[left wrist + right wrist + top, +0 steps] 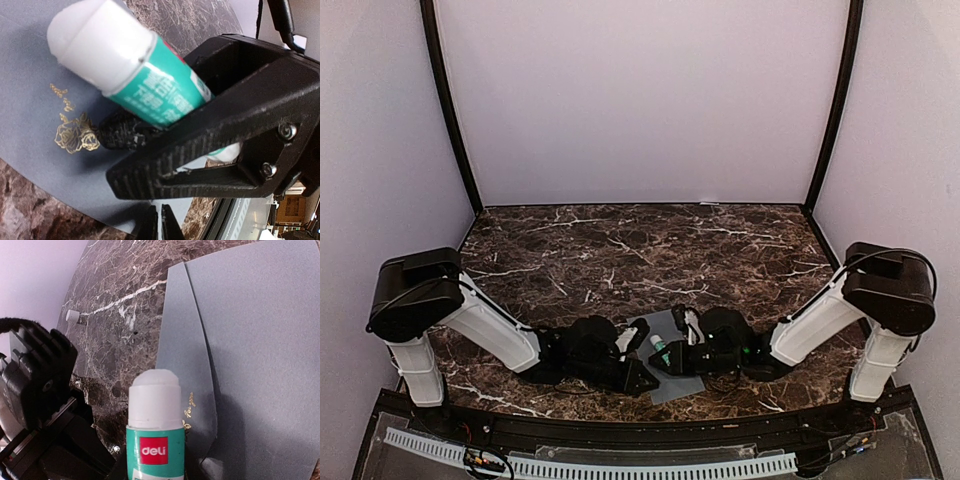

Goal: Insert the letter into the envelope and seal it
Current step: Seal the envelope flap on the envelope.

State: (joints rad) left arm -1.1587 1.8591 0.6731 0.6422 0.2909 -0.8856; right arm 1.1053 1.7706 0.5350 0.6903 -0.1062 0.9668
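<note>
Glue stick (155, 450), uncapped and pinched in my right gripper (120, 152), is aimed low over the envelope (260, 340).
At nine o'clock of the stick, my left gripper (159, 225) is pressed together on nothing. I judge it is parked there on the envelope to steady the paper. The cap (72, 316) lies on the table (115, 280) at ten o'clock, well apart, so the glue is bare. My right jaws clamp the green barrel and leave the white tip free to wipe. The envelope lies flat beneath both grippers, spreading toward two o'clock. I cannot tell how its flap sits. No letter shows, so I judge it is already inside and sealing is the step in hand.
</note>
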